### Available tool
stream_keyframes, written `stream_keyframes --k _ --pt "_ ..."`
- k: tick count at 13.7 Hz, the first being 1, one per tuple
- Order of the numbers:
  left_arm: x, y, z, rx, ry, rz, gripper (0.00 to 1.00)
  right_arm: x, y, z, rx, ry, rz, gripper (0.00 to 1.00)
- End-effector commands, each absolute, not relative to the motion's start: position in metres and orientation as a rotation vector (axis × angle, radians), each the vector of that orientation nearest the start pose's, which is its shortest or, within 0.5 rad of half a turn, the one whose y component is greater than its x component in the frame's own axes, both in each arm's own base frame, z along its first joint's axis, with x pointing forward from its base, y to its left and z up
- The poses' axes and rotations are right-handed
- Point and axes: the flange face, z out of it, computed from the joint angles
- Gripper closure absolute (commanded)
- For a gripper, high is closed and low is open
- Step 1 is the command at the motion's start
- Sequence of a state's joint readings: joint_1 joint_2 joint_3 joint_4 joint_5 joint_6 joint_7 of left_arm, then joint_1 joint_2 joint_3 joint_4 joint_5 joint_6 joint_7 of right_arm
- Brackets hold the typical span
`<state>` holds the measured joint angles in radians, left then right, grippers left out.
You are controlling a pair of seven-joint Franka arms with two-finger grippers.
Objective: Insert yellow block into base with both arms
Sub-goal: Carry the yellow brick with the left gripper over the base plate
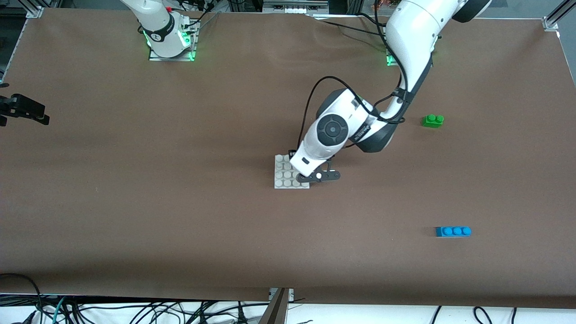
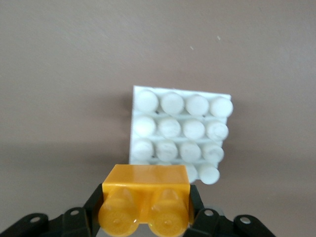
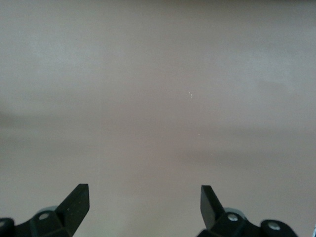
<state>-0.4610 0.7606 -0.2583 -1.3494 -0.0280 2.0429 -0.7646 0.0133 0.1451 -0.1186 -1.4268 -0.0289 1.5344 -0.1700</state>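
Observation:
The yellow block (image 2: 144,197) sits between the black fingers (image 2: 94,202) of my left gripper (image 2: 144,210), which is shut on its two ends, with the two studs pointing at the camera. It hangs well above the white studded base (image 2: 170,129), over the base's edge toward the left arm's end. In the front view the left arm's hand (image 1: 310,157) covers that side of the base (image 1: 283,173) and hides the block. My right gripper (image 3: 144,190) is open, with nothing between its fingers and only bare brown table under it.
A green two-stud brick (image 1: 433,120) and a blue three-stud brick (image 1: 453,231) lie toward the left arm's end of the table, the blue one nearer the front camera. My black right gripper juts in at the right arm's end.

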Motion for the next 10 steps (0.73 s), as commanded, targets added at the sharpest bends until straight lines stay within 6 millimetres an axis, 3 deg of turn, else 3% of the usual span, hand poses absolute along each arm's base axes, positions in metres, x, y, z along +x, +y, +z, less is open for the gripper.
stream_keyframes --k 1,5,6,10 --pt "0.571 -0.479 0.266 -3.237 -0.211 0.279 0.66 0.590 -0.063 0.607 -3.189 -0.120 0.055 0.00" --pt "0.578 -0.488 0.253 -3.260 -0.206 0.202 0.66 0.593 -0.062 0.604 -3.189 -0.111 0.062 0.00" --pt "0.575 -0.492 0.242 -3.254 -0.199 0.200 0.66 0.593 -0.063 0.604 -3.189 -0.106 0.062 0.00" --pt "0.572 -0.498 0.230 -3.248 -0.186 0.160 0.66 0.593 -0.064 0.604 -3.189 -0.104 0.062 0.00"
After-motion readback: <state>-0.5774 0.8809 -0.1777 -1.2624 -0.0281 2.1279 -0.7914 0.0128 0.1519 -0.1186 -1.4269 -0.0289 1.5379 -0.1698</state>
